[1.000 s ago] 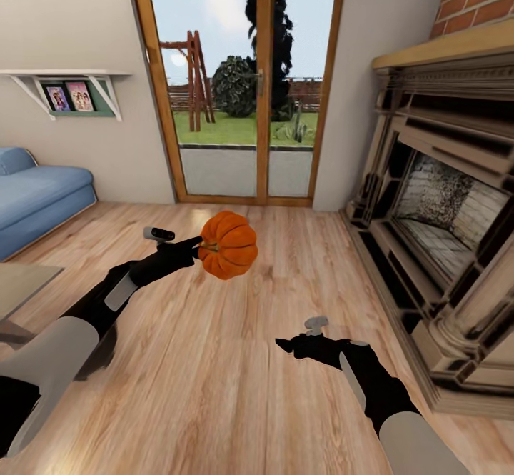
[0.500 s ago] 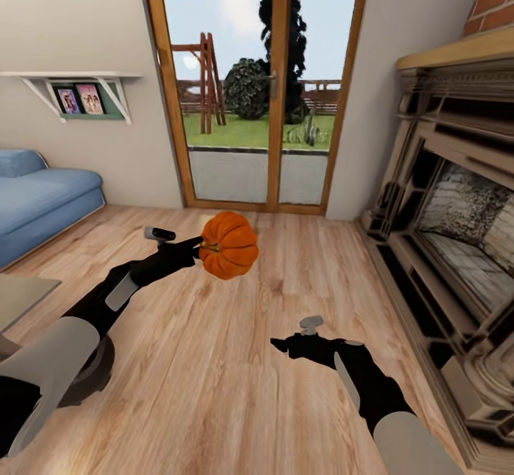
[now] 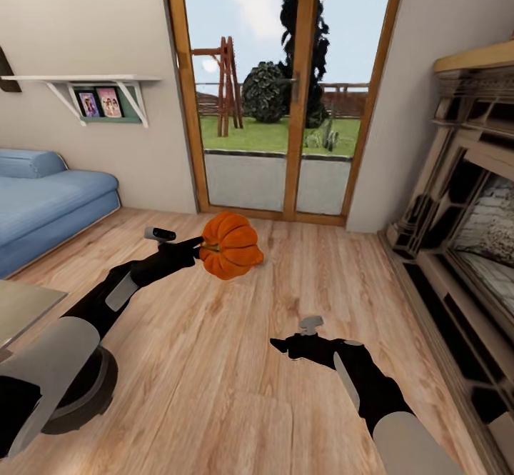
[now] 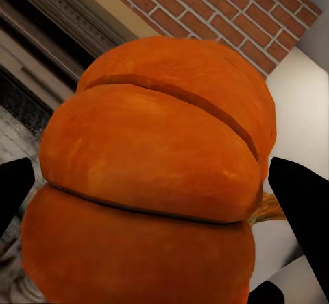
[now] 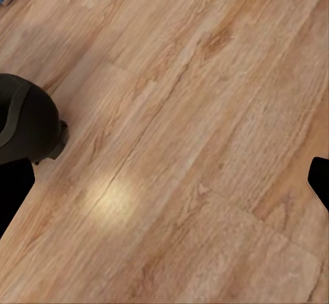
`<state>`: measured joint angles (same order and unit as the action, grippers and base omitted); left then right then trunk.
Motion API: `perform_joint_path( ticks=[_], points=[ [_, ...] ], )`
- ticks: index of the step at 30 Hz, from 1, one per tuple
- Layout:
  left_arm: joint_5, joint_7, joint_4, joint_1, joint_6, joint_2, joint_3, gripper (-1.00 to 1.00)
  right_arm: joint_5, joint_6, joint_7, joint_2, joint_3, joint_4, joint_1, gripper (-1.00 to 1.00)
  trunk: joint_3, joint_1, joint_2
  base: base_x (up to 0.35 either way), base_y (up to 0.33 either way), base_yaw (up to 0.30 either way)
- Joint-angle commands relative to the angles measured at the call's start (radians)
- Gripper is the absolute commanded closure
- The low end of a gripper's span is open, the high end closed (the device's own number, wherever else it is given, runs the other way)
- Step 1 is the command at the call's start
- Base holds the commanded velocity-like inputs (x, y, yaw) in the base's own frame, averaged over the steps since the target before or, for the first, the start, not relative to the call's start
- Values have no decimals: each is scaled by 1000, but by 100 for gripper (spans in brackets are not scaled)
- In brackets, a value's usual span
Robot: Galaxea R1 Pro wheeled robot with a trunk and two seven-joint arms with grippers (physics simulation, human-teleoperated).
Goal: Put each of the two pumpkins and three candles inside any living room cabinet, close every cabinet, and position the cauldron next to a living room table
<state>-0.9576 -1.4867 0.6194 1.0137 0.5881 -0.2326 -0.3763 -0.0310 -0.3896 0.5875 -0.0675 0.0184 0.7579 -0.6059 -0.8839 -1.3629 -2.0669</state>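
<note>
Up in the air over the wood floor [image 3: 235, 361], in the head view, the left end effector [image 3: 194, 248] holds a pumpkin [image 3: 230, 245] by its side. The pumpkin hangs in front of a glass door [image 3: 285, 89] on the far wall. A blue sofa [image 3: 50, 200] sits far left, with a shelf [image 3: 78, 81] on the wall above it. A fireplace [image 3: 464, 232] stands on the right. A bit of a low table shows at the near left edge. The right end effector [image 3: 282, 347] hangs low over the floor, near and right of the pumpkin, with nothing in it; I cannot tell from here if it is open.

From the left wrist view, the pumpkin [image 4: 151, 180] is big and close, with a dark finger [image 4: 301, 208] on each side pressing it. Red bricks [image 4: 226, 9] show behind.

From the right wrist view, the two dark fingertips [image 5: 319, 178] sit wide apart at the edges, so this end effector is open. Bare wood floor [image 5: 185, 132] lies below, and the round black cauldron rests on it.
</note>
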Motion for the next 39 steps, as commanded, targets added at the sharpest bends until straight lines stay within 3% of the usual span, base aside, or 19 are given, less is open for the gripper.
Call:
perform_joint_path(
  ticks=[1, 39],
  points=[
    [-1, 0, 0, 0, -1, 0, 2, 100, 0, 0, 0, 0, 0, 0, 0, -100, 0, 0, 0, 338, 0, 7],
    [-1, 3, -1, 0, -1, 18, 2, 100, 2, 23, 0, -3, -1, -27, 0, -100, 0, 0, 0, 338, 0, 0]
  ],
)
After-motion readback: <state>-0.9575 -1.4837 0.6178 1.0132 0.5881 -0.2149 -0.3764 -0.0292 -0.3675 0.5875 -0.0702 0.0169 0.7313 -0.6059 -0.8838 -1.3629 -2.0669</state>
